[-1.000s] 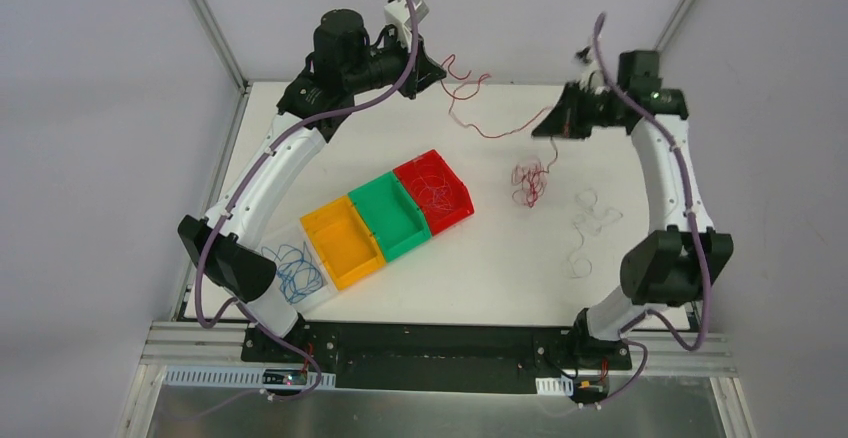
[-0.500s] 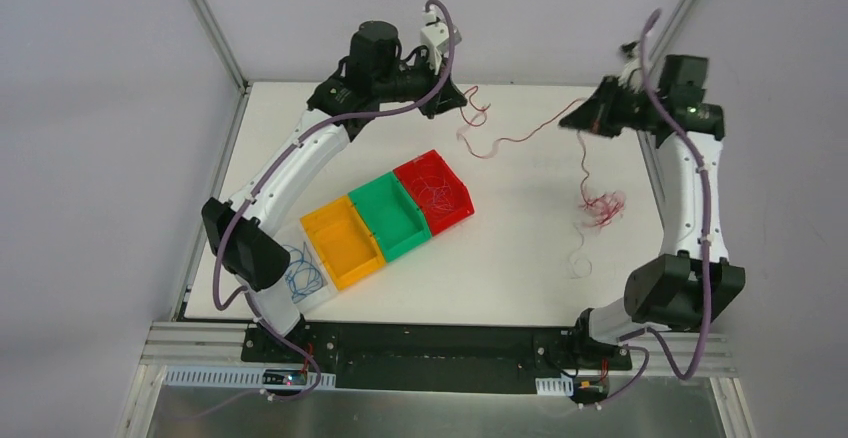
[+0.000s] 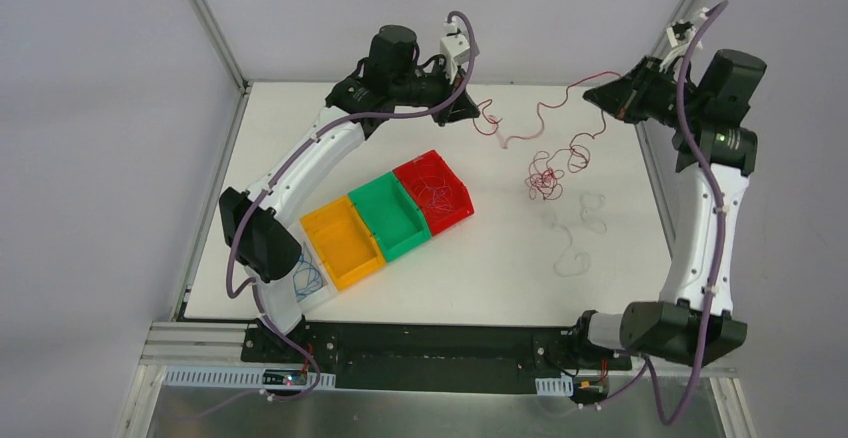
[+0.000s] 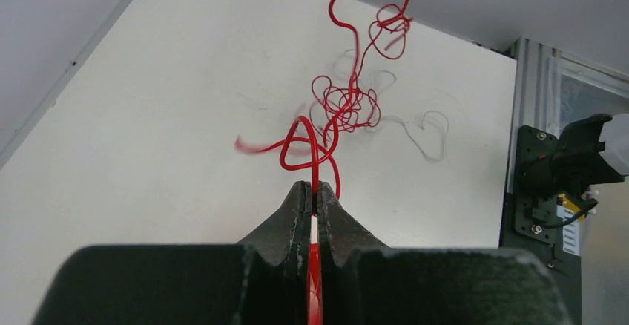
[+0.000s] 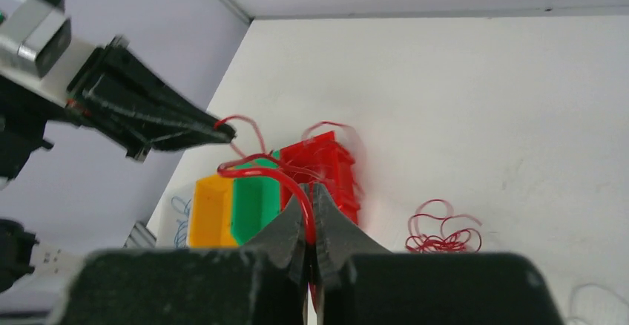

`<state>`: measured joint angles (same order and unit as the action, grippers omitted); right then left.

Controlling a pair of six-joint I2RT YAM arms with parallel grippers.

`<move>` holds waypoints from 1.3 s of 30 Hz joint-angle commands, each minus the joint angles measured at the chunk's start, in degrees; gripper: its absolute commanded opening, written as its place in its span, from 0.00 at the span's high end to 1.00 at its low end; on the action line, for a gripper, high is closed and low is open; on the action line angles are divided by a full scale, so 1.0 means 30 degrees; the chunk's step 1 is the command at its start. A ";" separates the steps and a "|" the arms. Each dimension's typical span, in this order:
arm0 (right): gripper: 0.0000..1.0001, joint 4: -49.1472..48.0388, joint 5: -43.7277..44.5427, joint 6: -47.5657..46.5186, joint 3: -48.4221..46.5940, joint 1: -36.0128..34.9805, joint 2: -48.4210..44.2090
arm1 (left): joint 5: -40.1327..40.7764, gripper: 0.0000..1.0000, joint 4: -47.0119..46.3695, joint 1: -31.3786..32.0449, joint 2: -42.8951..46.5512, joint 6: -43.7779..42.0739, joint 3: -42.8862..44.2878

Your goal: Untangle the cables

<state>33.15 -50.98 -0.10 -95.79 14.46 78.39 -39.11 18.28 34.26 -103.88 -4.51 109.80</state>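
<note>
A thin red cable (image 3: 545, 110) hangs in the air between my two grippers, with a tangled clump (image 3: 545, 180) dangling below it. My left gripper (image 3: 474, 111) is shut on one end of a red cable (image 4: 319, 154), held high at the back centre. My right gripper (image 3: 598, 93) is shut on the cable partway along, raised at the back right. The clump also shows in the left wrist view (image 4: 348, 106) and the right wrist view (image 5: 443, 236). White cables (image 3: 580, 233) lie on the table at the right.
A row of bins sits left of centre: red (image 3: 452, 213) with cables in it, green (image 3: 395, 233), orange (image 3: 340, 248), and a clear one (image 3: 305, 278) holding blue cables. The table's back edge and frame posts stand behind both grippers.
Both grippers moved right, the left one down and the right one up and out. The red cable stretched between them and the clump swung left, off the table.
</note>
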 commanded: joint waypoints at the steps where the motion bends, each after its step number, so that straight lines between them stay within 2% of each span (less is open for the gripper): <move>1: 1.00 -0.0653 -0.0283 0.0491 0.2872 -0.1445 -0.1847 | -0.2278 1.00 -0.1474 0.0564 -0.0133 0.0005 0.1579; 6: 1.00 -0.5012 0.1378 0.4431 0.4936 -0.1984 -0.2787 | -0.2812 1.00 -0.3472 0.1772 -0.1221 0.1073 0.1863; 14: 1.00 -0.6244 0.3732 0.7736 0.7313 -0.2953 -0.3838 | -0.3109 0.93 -0.8393 0.3524 -0.3348 0.4814 0.1827; 21: 1.00 -0.6635 0.4280 0.9127 0.8708 -0.3264 -0.4632 | -0.3412 0.76 -1.0794 0.4098 -0.4856 0.8680 0.2117; 25: 1.00 -0.6794 0.4517 0.9412 0.8961 -0.3352 -0.4728 | -0.3726 0.65 -1.1799 0.4262 -0.5092 0.9884 0.1845; 29: 1.00 -0.6974 0.4899 0.9441 0.9204 -0.3529 -0.4725 | -0.3838 0.58 -1.3093 0.4326 -0.5420 1.1452 0.1838; 32: 1.00 -0.7019 0.5168 0.9436 0.9287 -0.3562 -0.4632 | -0.4090 0.53 -1.3490 0.4440 -0.5543 1.1974 0.1811; 36: 1.00 -0.7599 0.5025 1.0040 0.9236 -0.3765 -0.4461 | -0.3209 0.45 -1.2668 0.4889 -0.5559 1.0899 0.1732; 38: 1.00 -0.7699 0.4892 1.0216 0.9222 -0.3875 -0.4463 | -0.2303 0.47 -1.1837 0.5011 -0.5832 1.0569 0.2009; 39: 1.00 -0.7708 0.4791 1.0252 0.9228 -0.3892 -0.4492 | -0.2049 0.53 -1.1496 0.5059 -0.6009 1.0533 0.2343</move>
<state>13.17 -35.11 28.16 -67.75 4.05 65.67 -48.49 -15.99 47.88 -120.77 28.47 113.91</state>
